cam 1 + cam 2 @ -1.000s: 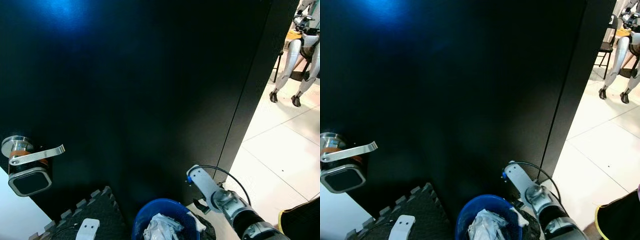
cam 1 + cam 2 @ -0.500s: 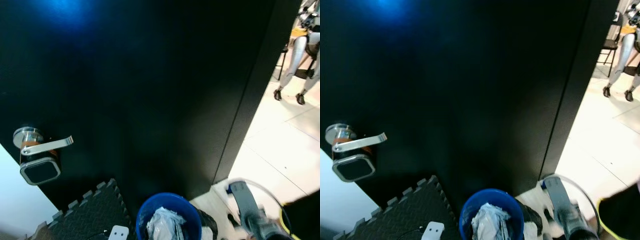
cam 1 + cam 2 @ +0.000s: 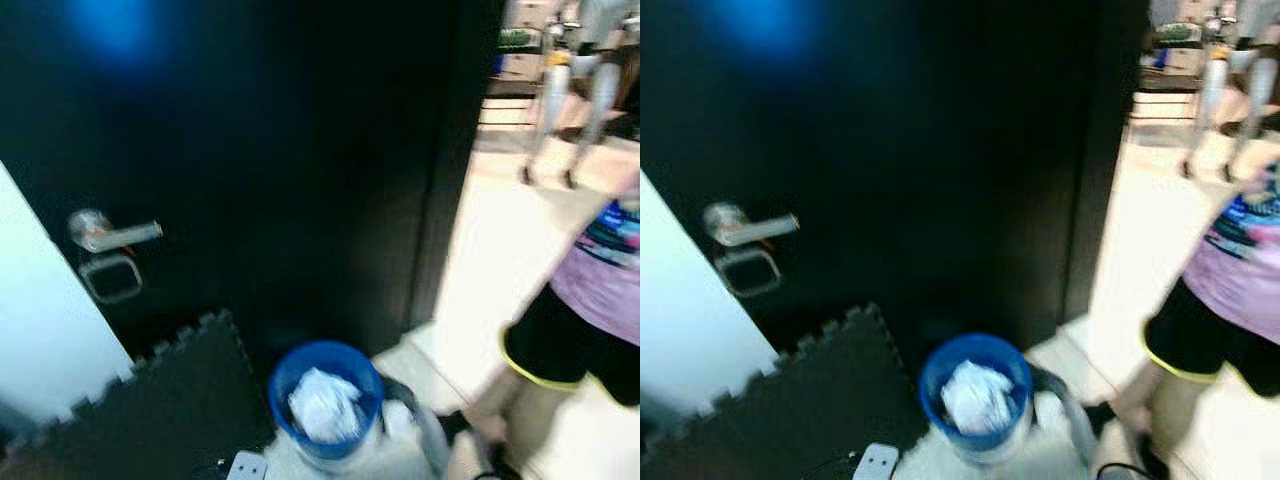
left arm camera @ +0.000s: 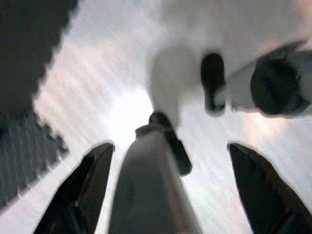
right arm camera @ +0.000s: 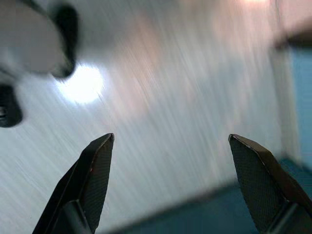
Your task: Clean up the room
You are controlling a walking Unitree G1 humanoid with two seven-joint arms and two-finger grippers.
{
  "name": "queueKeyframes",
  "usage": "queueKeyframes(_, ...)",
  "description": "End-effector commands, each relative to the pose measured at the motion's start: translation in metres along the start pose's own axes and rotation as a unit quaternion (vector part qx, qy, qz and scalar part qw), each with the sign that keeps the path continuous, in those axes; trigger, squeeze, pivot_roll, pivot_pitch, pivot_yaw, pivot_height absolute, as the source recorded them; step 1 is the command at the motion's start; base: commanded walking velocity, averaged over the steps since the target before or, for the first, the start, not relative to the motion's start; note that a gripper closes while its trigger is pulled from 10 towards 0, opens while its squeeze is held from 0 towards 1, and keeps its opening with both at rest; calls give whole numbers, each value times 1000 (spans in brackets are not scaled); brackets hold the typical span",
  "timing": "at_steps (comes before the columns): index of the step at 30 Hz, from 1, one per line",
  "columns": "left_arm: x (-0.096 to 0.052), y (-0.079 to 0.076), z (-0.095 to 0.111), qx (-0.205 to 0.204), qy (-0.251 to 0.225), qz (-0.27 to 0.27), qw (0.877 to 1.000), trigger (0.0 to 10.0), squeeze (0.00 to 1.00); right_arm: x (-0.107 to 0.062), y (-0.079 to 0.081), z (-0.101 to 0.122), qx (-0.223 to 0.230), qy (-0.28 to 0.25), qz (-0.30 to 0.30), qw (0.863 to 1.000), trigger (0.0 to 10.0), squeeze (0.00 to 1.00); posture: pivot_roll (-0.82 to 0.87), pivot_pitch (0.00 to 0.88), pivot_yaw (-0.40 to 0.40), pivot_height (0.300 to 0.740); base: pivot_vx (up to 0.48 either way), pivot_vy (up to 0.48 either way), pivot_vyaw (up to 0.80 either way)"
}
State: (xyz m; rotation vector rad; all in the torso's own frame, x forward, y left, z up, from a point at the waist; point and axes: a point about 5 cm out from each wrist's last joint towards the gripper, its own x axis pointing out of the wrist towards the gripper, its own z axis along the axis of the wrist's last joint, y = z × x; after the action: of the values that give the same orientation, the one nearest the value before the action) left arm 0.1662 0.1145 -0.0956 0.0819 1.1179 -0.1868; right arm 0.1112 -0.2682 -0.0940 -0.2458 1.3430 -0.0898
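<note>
Blue bin (image 3: 325, 400) of crumpled paper stands upright, mouth up; both hands spread, holding nothing.

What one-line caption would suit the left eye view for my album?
Blurred view: a blue bin stuffed with white trash below a black door, a person at right.
</note>
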Motion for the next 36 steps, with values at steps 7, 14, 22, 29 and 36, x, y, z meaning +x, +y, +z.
queueKeyframes(7, -1, 2, -13, 1, 16, -2, 1000, 10000, 0, 2, 15, -10, 11, 4, 11, 1000, 10000, 0, -84, 0, 63, 720, -480, 0, 0)
queueKeyframes(14, -1, 2, -13, 0, 19, -3, 1000, 10000, 0, 1, 12, -28, 2, 15, 8, 1000, 10000, 0, -84, 0, 58, 720, -480, 0, -708)
queueKeyframes(22, -1, 1, -12, -5, 14, -4, 1000, 10000, 0, 0, 6, -37, -16, 22, -2, 1000, 10000, 0, -84, 0, 58, 720, -353, 0, -712)
queueKeyframes(29, -1, 1, -12, -2, 11, -1, 1000, 10000, 0, 0, 4, -36, -13, 16, -11, 1000, 10000, 0, -86, 0, 54, 720, 0, 0, -701)
queueKeyframes(36, -1, 0, -9, 10, 0, 2, 1000, 10000, 0, -1, -11, -8, 1, -26, -43, 999, 10000, 0, -90, 0, 45, 720, 0, 0, -700)
